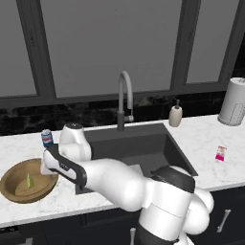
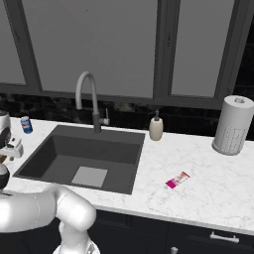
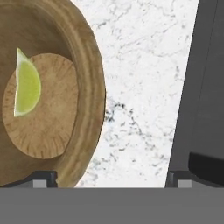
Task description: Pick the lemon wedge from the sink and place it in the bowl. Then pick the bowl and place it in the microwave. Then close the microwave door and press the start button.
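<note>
Wedge (image 3: pixel 27 85) lying in bowl (image 3: pixel 87 87) on counter (image 3: pixel 144 87), beside sink (image 3: pixel 205 87). Gripper (image 3: pixel 111 179) spread wide, holding nothing, over bowl's rim.

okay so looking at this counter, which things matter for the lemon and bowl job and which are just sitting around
Job: lemon wedge, lying in the wooden bowl; sink; open gripper.

Lying about: soap dispenser, paper towel roll, soda can, pink packet.

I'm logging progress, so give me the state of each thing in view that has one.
lemon wedge: lying in the bowl, released.
bowl: on the counter left of the sink, not held.
sink: basin holds no lemon.
tool: open, above the bowl's rim.
</note>
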